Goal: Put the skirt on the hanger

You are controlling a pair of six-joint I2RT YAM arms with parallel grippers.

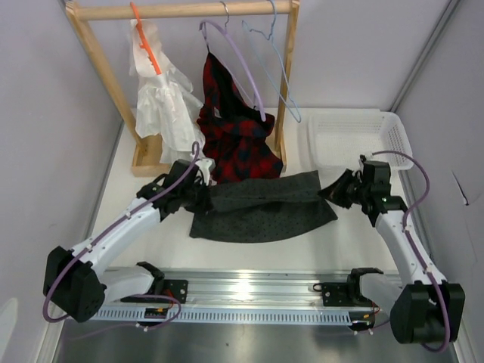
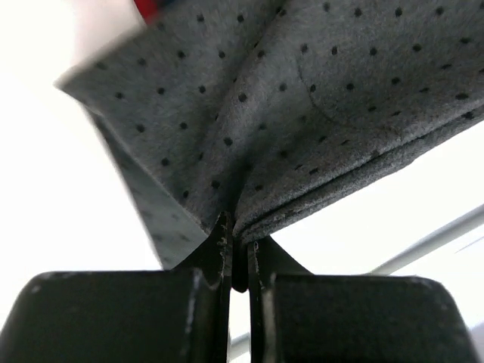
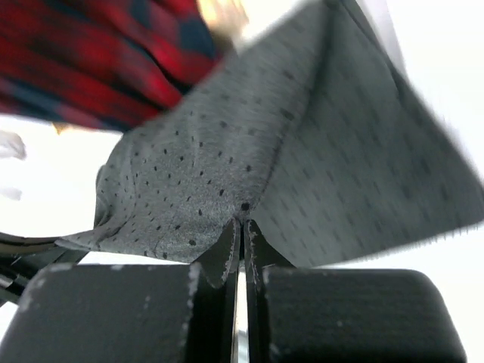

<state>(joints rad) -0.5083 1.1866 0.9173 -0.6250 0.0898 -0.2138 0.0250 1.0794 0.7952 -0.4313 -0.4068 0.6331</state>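
Note:
The dark grey dotted skirt (image 1: 261, 206) is stretched between my two grippers, its lower part draped on the white table. My left gripper (image 1: 203, 195) is shut on its left top corner, and the left wrist view shows the cloth (image 2: 302, 113) pinched between the jaws (image 2: 240, 234). My right gripper (image 1: 327, 190) is shut on its right top corner, with the cloth (image 3: 249, 159) pinched at the tips (image 3: 242, 223). The thin light-blue wire hanger (image 1: 278, 72) hangs empty on the wooden rail at the back, right of the lilac hanger.
A wooden rack (image 1: 181, 10) at the back holds a white frilly dress (image 1: 162, 106) on an orange hanger (image 1: 145, 38) and a red-and-black plaid garment (image 1: 234, 128) on a lilac hanger (image 1: 238, 60). A white basket (image 1: 359, 136) stands at the right.

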